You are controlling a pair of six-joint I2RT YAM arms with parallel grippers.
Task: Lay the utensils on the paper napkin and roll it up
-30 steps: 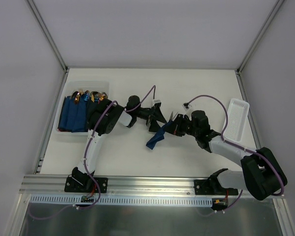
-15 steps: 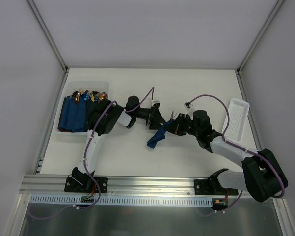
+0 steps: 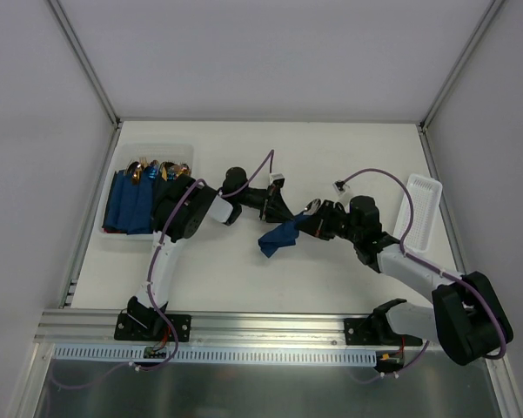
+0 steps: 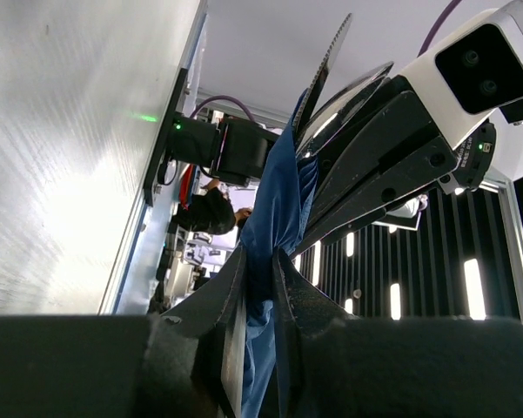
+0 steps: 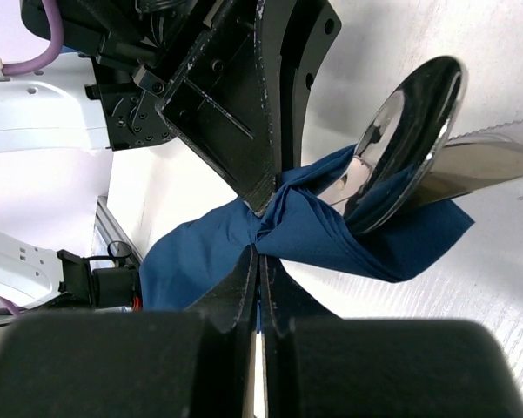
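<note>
The navy paper napkin [image 3: 281,235] is bunched around the utensils mid-table, between both grippers. In the right wrist view a silver spoon [image 5: 411,131] and a serrated knife [image 5: 496,161] stick out of the napkin [image 5: 365,235]. My right gripper [image 5: 259,254] is shut on a fold of the napkin, and the left gripper's fingers [image 5: 265,131] pinch it from the side. In the left wrist view my left gripper [image 4: 259,261] is shut on the napkin [image 4: 274,205], with the knife [image 4: 326,74] beyond it. From above, the left gripper [image 3: 275,212] and right gripper [image 3: 310,225] meet at the bundle.
A clear bin [image 3: 111,237] at the left holds several rolled dark blue bundles [image 3: 130,205] with copper-gold tips. A white ridged tray [image 3: 420,209] lies at the right edge of the table. Purple cables arc over both arms.
The left gripper has shut onto the napkin. The right arm has drawn slightly right, and the bundle has shifted a little between the two grippers.
</note>
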